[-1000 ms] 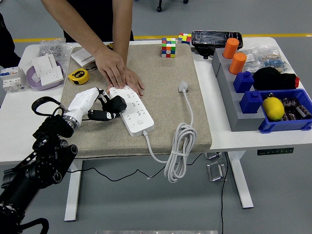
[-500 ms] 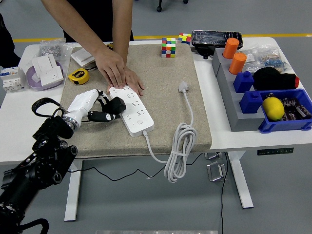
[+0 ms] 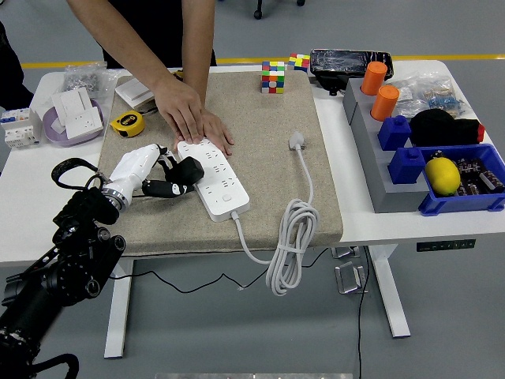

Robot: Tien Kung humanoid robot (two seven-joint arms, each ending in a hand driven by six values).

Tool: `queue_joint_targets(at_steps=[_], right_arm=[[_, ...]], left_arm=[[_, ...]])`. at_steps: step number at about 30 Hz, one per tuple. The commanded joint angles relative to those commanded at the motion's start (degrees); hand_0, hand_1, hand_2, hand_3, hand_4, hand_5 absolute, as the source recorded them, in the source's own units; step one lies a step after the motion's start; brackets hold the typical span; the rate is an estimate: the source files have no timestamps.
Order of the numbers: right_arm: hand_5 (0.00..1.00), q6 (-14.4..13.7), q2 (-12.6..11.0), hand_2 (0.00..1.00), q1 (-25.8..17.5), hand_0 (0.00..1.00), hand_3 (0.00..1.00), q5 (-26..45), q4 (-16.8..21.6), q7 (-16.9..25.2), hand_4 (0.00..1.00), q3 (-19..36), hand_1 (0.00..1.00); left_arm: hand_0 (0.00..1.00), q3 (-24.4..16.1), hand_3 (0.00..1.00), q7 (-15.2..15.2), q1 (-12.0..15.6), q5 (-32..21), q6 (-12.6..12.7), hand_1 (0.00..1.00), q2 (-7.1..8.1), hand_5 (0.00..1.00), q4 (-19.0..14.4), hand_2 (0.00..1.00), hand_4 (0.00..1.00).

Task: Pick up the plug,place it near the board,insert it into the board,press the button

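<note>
- Black is the left arm, which comes from the lower left corner and ends in a white and black left hand over the beige mat.
- Its fingers are curled around a black plug, which sits at the left edge of the white power strip, on the sockets there.
- From the near end of the strip a white cable runs off the front edge of the desk, hangs in a loop and comes back up on the mat to a white plug, lying free to the right of the strip.
- At the far end of the strip a person's hand lies flat, fingers touching it.
- On the mat, near its left edge, is a yellow tape measure, and left of the mat a purple bowl with white sockets.
- Farther, a colour cube stands at the far edge of the mat.
- On the right side are a grey stand with two orange cylinders and blue blocks, and a blue tray with a yellow ball.
</note>
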Motion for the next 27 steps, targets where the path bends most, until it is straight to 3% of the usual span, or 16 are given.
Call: queue_joint_targets(at_steps=[2,7,8,13,14,19,20,25,26,27], right_arm=[[0.998,0.0,0.0,0.832,0.0,0.861,0.837,0.1,0.0,0.0,0.998,-0.1,0.859],[0.998,0.0,0.0,0.832,0.0,0.861,0.837,0.1,0.0,0.0,0.998,0.1,0.859],[0.998,0.0,0.0,0.831,0.0,0.858,0.836,0.1,0.0,0.0,0.998,0.1,0.859],[0.998,0.0,0.0,0.831,-0.1,0.858,0.836,0.3,-0.1,0.0,0.998,0.0,0.859],[0.998,0.1,0.0,0.831,-0.1,0.858,0.835,0.4,-0.1,0.0,0.998,0.0,0.859],[0.998,0.1,0.0,0.831,-0.1,0.858,0.835,0.5,-0.1,0.0,0.998,0.1,0.859],[0.998,0.1,0.0,0.83,-0.1,0.858,0.835,0.5,-0.1,0.0,0.998,0.1,0.858],[0.998,0.3,0.0,0.83,-0.1,0.858,0.835,0.6,-0.1,-0.1,0.998,0.0,0.858],[0.998,0.3,0.0,0.83,-0.1,0.858,0.833,0.6,-0.1,-0.1,0.998,0.0,0.858],[0.998,0.3,0.0,0.83,0.0,0.858,0.833,0.6,-0.1,-0.1,0.998,0.0,0.858]], left_arm=[[0.719,0.1,0.306,0.0,0.0,0.0,-0.2,0.675,0.0,0.268,0.0,0.426,0.606],[0.719,0.1,0.306,-0.1,-0.1,0.0,-0.8,0.675,0.0,0.268,0.1,0.426,0.606],[0.733,0.1,0.318,-0.1,0.0,0.0,-0.9,0.688,0.0,0.327,0.2,0.441,0.814],[0.733,0.1,0.318,-0.2,0.0,0.0,-1.2,0.688,0.0,0.327,0.3,0.441,0.814],[0.776,0.0,0.406,-0.2,0.0,0.0,-1.3,0.735,0.0,0.453,0.3,0.583,0.998],[0.776,-0.2,0.406,-0.4,0.0,0.0,-1.6,0.735,0.0,0.453,0.4,0.583,0.998],[0.827,-0.2,0.702,-0.4,0.0,0.0,-1.7,0.802,0.0,0.514,0.4,0.717,0.998],[0.827,-0.4,0.702,-0.6,-0.1,0.0,-2.2,0.802,0.0,0.514,0.5,0.717,0.998],[0.885,-0.5,0.867,-0.6,-0.1,0.0,-2.2,0.862,0.0,0.574,0.5,0.792,0.998],[0.885,-0.5,0.867,-0.7,-0.1,0.0,-2.1,0.862,0.0,0.574,0.6,0.792,0.998]])
